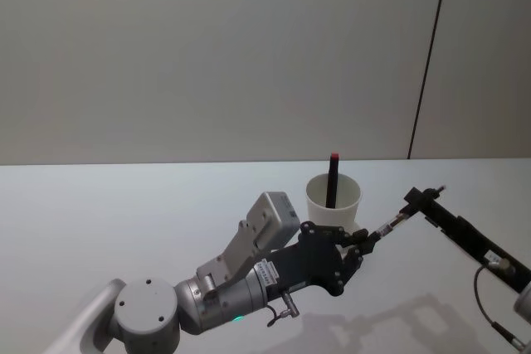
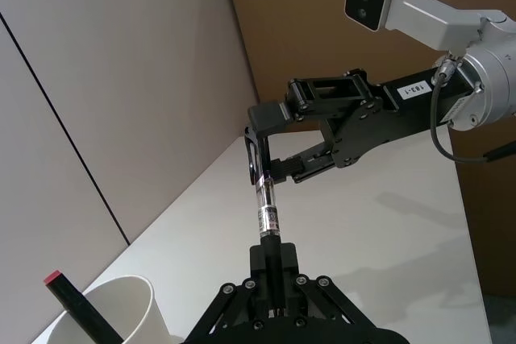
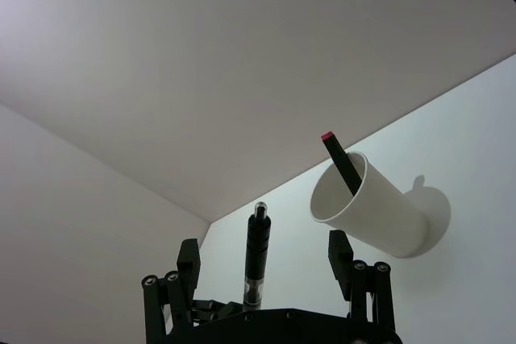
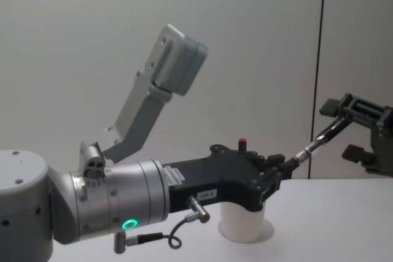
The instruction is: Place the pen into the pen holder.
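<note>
Currently clamped: pen [image 2: 266,215], black end pinched between the closed fingers of the left gripper [image 2: 272,267]. Long axis straight out from those fingertips, far end up and away, between the open fingers of the right gripper [image 2: 270,159]. Right fingers spread wide, released, one on each side of the pen in the right wrist view. Pen holder [image 1: 344,209] upright on the table [image 1: 124,221], just behind the left fingers, already containing a red-capped pen [image 1: 333,178]. From the chest, holder largely blocked by the left gripper.
</note>
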